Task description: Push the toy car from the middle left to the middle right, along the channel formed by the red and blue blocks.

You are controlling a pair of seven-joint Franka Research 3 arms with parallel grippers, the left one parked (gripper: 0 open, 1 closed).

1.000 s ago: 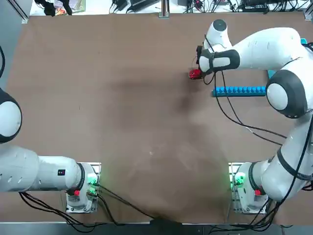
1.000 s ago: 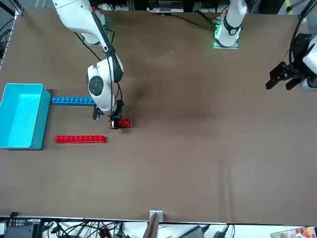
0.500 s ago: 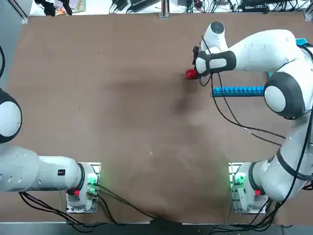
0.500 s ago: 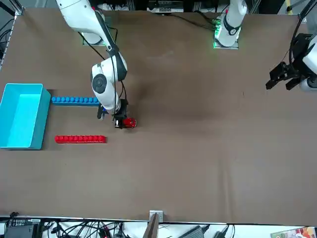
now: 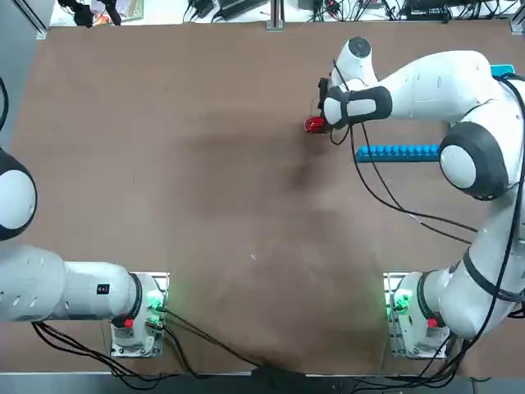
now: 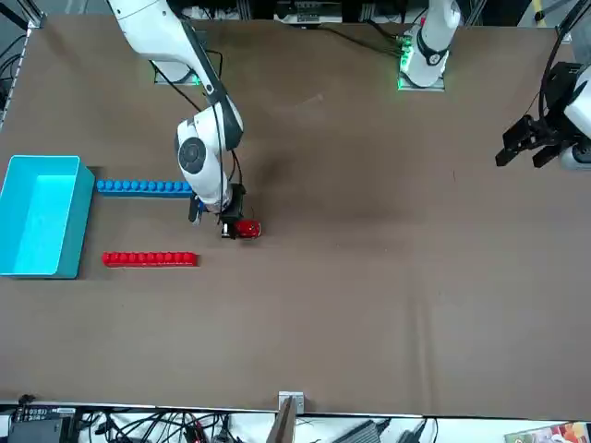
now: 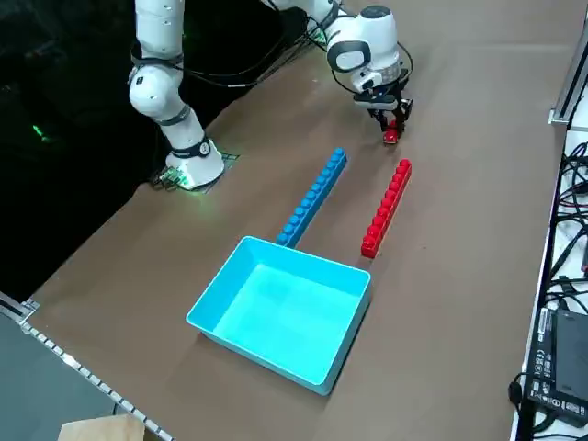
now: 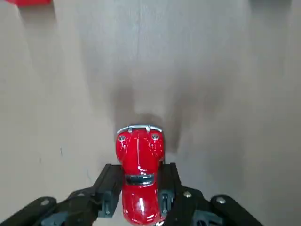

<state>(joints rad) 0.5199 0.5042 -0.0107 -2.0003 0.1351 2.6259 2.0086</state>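
The toy car [image 8: 138, 153] is bright red and very shiny, with round, bumpy sides. Across its front goes a thin silver bumper [image 8: 139, 127], and behind that sit two little round lights [image 8: 122, 138], one on each side. The hood is smooth and round, with a thin line of shine down it. After the hood comes a dark window [image 8: 140, 180] that goes from side to side, then a red roof with a white spot of light on it.

The right tool [image 8: 141, 165] is closed on the toy car, with one black finger on each side, and the bumper end sticks out past the fingertips. Both are over the right half of the bench [image 5: 205, 205], nearer its far edge than the edge by the robot. I cannot tell if the wheels touch the bench.

The blue block [image 6: 143, 187] and the red block [image 6: 150, 259] lie side by side, apart, with the channel [image 6: 138, 224] between them. The red block is closer to the far edge. The toy car is just past the left ends of the blocks, out of the channel. A light-blue bin [image 7: 285, 303] is by their right ends, near the bench's right edge
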